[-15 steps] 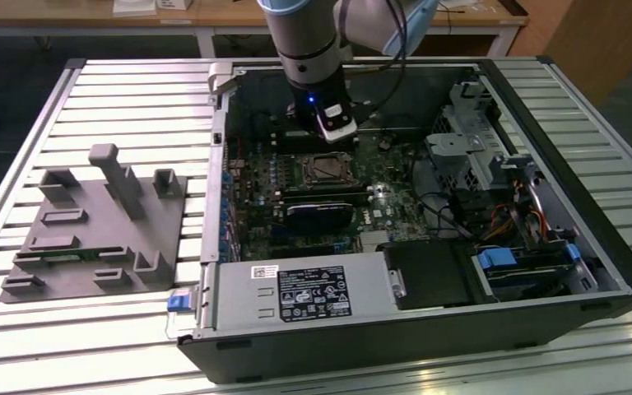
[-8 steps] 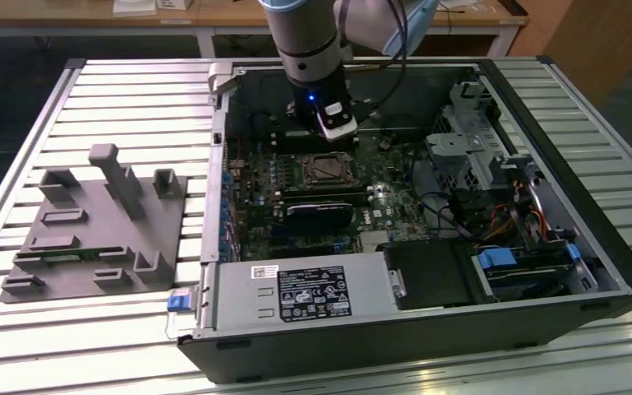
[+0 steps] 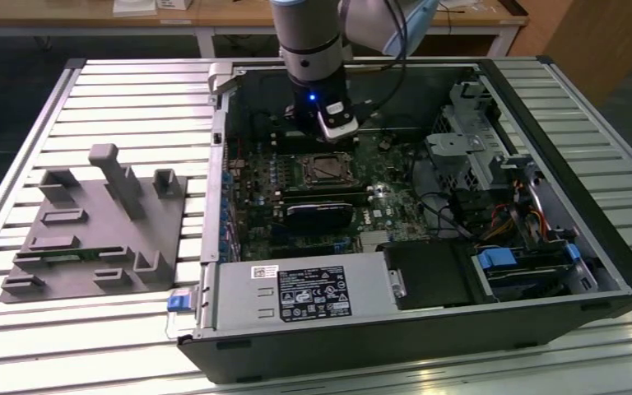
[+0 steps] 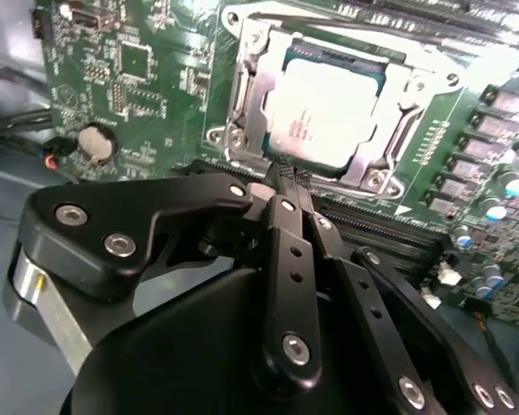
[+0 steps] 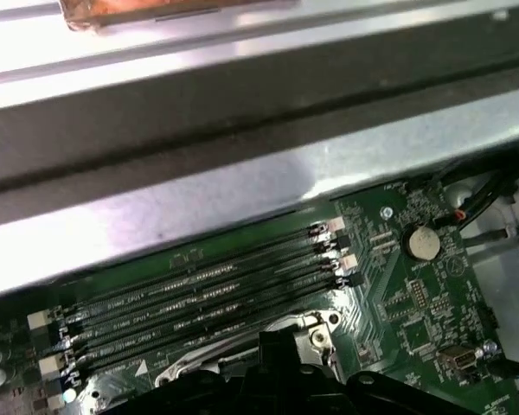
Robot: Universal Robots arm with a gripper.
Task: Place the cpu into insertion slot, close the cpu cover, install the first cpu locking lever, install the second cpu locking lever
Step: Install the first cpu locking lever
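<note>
My end effector (image 4: 287, 177) hangs inside the open computer case (image 3: 579, 271), fingers pinched narrow with nothing between them, tips just beside the insertion slot (image 4: 329, 108). The cpu (image 4: 327, 112) lies seated in that slot, and the cpu cover (image 4: 251, 82) frames it, silvery around the pale face. In the exterior view the slot (image 3: 324, 169) sits at the board's centre, a black card (image 3: 322, 216) near it at 6 o'clock and the power supply (image 3: 294, 292) beyond. Long memory slots (image 5: 199, 294) run close by, and a coin battery (image 5: 421, 243) lies on the green board. A grey fixture (image 3: 96, 234) rests on the tabletop (image 3: 85, 346) at 9 o'clock of the case.
</note>
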